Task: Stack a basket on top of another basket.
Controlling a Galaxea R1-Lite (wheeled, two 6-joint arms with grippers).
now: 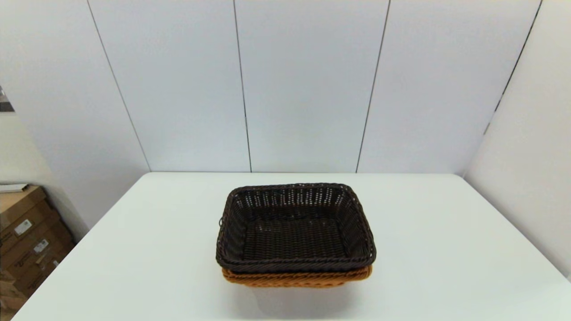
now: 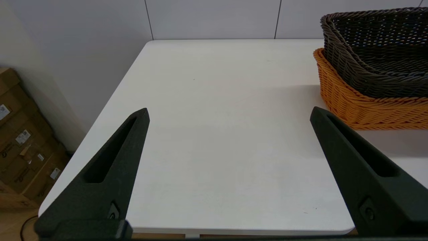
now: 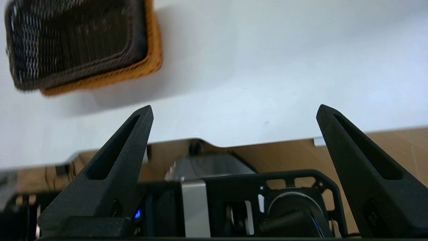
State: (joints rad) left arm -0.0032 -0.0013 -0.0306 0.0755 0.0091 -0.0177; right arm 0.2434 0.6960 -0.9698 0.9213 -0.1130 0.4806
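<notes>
Basically done: the dark brown basket (image 1: 294, 227) sits nested inside the orange basket (image 1: 296, 277), stack standing on the white table (image 1: 134, 249) about midway between its left and right edges, a bit toward the near edge. Dark one isn't fully sunk in; its braided rim rides above the orange rim, and from the head view only a strip of orange shows along the near side. Left wrist view shows the dark basket's corner lifted slightly over the orange wall, so it may be seated a touch tilted or just proud, hard to say which. Both are rectangular woven wicker trays, open weave on the dark one's sides, nothing inside. Left gripper (image 2: 229, 113) hangs over the table's left part, fingers spread wide, holding nothing, stack off to one side and well apart. Right gripper (image 3: 234, 112) is back by the near edge, also spread wide and empty. Nothing left but parking the arms, I'd judge
</notes>
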